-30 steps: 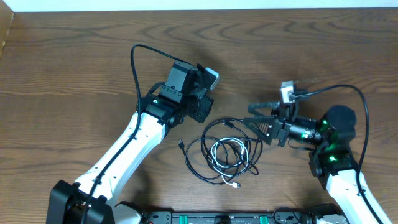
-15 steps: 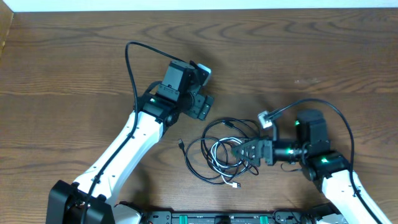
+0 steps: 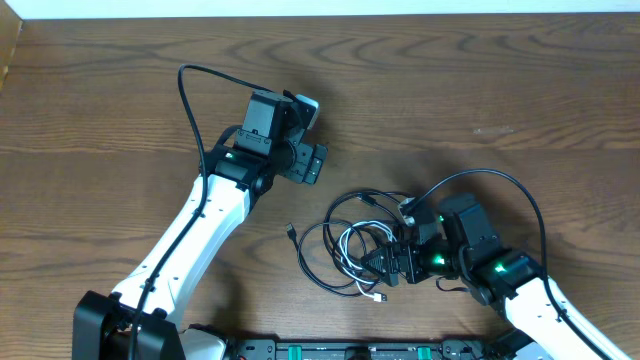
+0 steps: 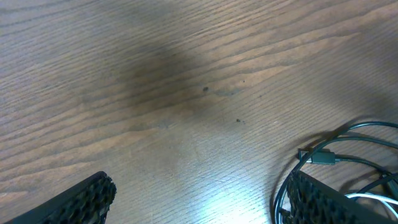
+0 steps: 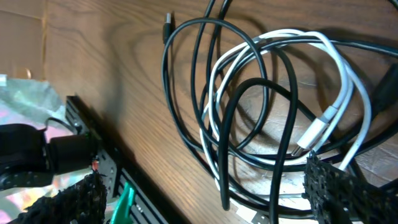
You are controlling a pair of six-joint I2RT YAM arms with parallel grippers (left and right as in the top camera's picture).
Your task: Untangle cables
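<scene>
The cables (image 3: 340, 215) lie in a tangled pile near the table's front edge: black loops with a white cord (image 3: 350, 245) coiled inside. One black plug (image 3: 291, 232) sticks out to the left. My right gripper (image 3: 388, 266) hovers open over the pile's right side. In the right wrist view, black loops (image 5: 199, 81) and the white cord (image 5: 339, 68) lie between and ahead of its fingers (image 5: 348, 193), and nothing is gripped. My left gripper (image 3: 312, 163) is open, up and left of the pile. The left wrist view catches the pile's edge (image 4: 348, 152) by the right finger (image 4: 317, 199).
A black rail with green parts (image 3: 330, 350) runs along the table's front edge, and it appears close to the pile in the right wrist view (image 5: 124, 199). Each arm trails its own thick black cable (image 3: 195, 110). Bare wood surrounds the pile.
The right gripper swung from the right side down and left over the pile and opened wider. The left gripper opened and drew back up and to the left.
</scene>
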